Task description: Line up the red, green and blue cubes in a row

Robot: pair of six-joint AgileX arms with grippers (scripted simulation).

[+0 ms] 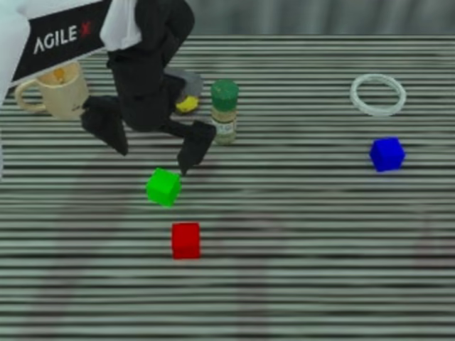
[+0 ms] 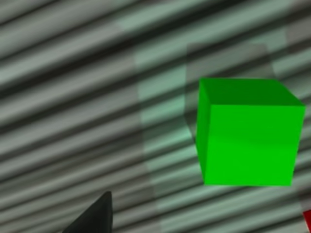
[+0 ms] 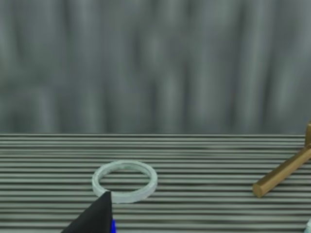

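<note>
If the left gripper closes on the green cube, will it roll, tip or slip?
The green cube sits flat on the table, so it probably won't roll. Its plain faces look rigid, likely giving the left gripper firm contact, though smooth sides may slip slightly.

The green cube (image 1: pixel 163 187) sat just behind and left of the red cube (image 1: pixel 185 240); the blue cube (image 1: pixel 387 153) lay well apart at right, before the ring (image 1: pixel 377 94).
</note>
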